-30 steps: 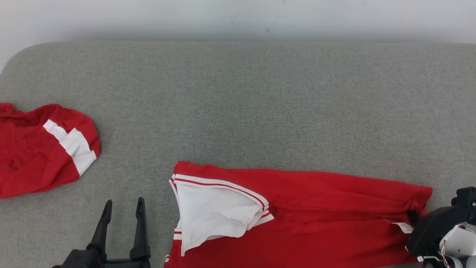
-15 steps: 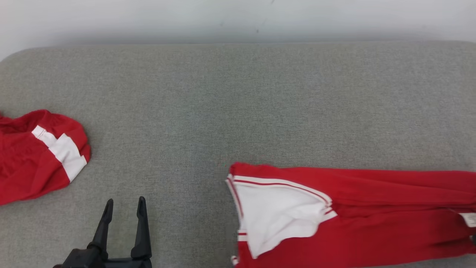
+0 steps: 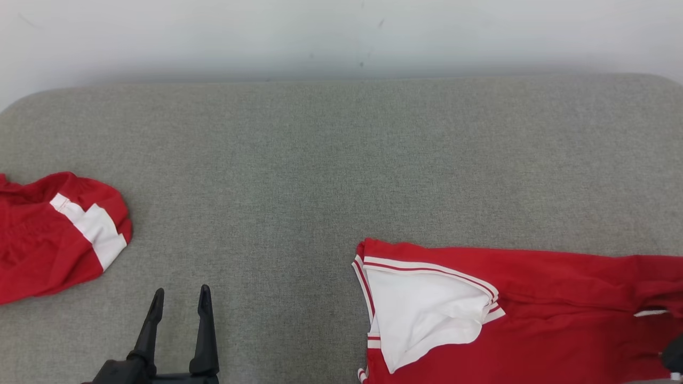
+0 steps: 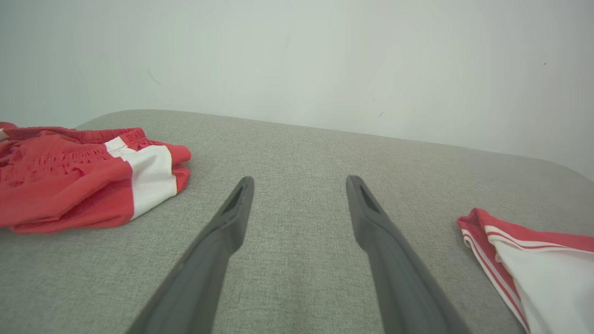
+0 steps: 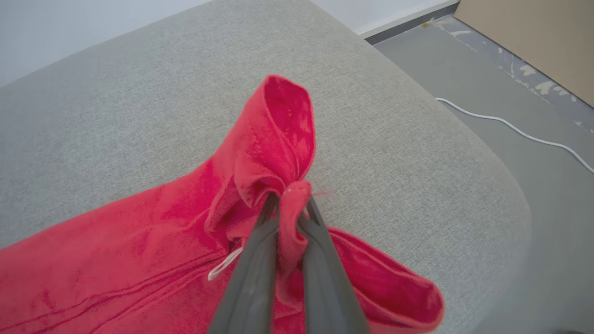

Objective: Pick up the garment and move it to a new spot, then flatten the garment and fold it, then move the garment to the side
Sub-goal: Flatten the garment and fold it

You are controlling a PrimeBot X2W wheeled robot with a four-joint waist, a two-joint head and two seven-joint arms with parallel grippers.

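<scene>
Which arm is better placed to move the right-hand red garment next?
Right. The right gripper is shut on a bunched fold of the red garment; the left gripper hangs open over grey cushion, apart from it.

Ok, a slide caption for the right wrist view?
Right gripper shut on a bunched fold of the red garment, lifted off the grey padded surface.

Left gripper (image 4: 300,184): my two dark fingers (image 4: 218,246) stand wide apart, nothing between them, pointing across the grey padded surface (image 4: 297,144). To their left lies a crumpled red-and-white bundle (image 4: 69,185), gathered band along its top edge, well apart from my fingers. At the lower right is one corner of the garment (image 4: 538,264): red, white inner face turned up, striped trim along the edge, lying on the surface. A pale wall (image 4: 297,55) is behind.
</scene>
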